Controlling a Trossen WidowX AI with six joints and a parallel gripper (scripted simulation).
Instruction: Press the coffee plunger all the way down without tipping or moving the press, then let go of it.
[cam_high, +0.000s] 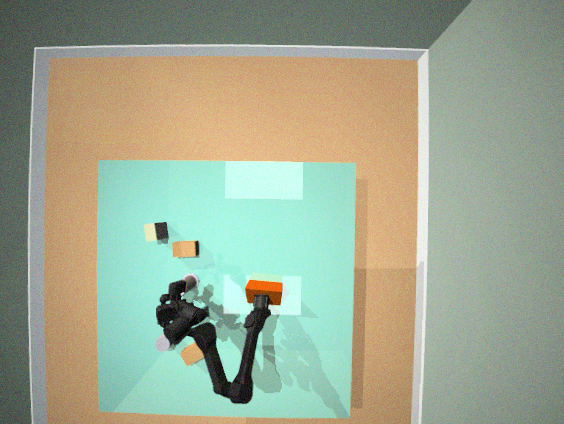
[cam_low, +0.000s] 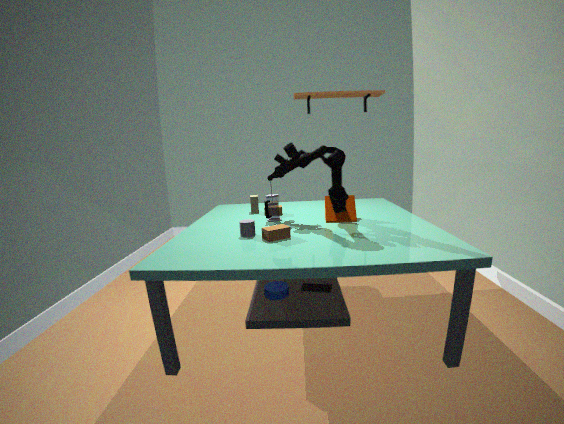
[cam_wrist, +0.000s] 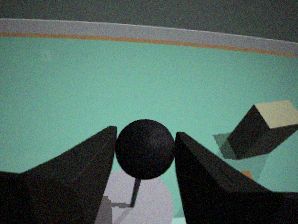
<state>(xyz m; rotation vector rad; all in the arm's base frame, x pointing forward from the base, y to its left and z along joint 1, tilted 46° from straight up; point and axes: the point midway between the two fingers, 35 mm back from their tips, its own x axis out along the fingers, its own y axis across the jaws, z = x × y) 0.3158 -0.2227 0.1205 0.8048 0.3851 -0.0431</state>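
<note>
Standing upright on the teal desk (cam_low: 400, 240), one coffee press (cam_low: 272, 207) is shown beside the orange base block (cam_low: 340, 208), on the side away from the right-hand wall. Its long axis is vertical: a thin rod (cam_low: 270, 188) rises from the body to one black ball knob (cam_wrist: 145, 148), which points straight up. One arm is seen, and its two dark fingers are clamped on the knob from either side, so that the gripper (cam_wrist: 145, 150) grips it.

Around the press are counted three box-shaped blocks and one grey cylinder (cam_low: 247, 228): a pale block (cam_high: 155, 231) and a tan block (cam_high: 185, 248) farther from the arm's elbow, and another tan block (cam_low: 276, 232) near the cylinder.

Contact between fingers and knob is shown only in the wrist view, with the pale lid (cam_wrist: 150, 202) below. From above, the press is largely hidden under the arm. Only the exterior view shows a shelf under the desk, carrying one blue disc (cam_low: 276, 290).
</note>
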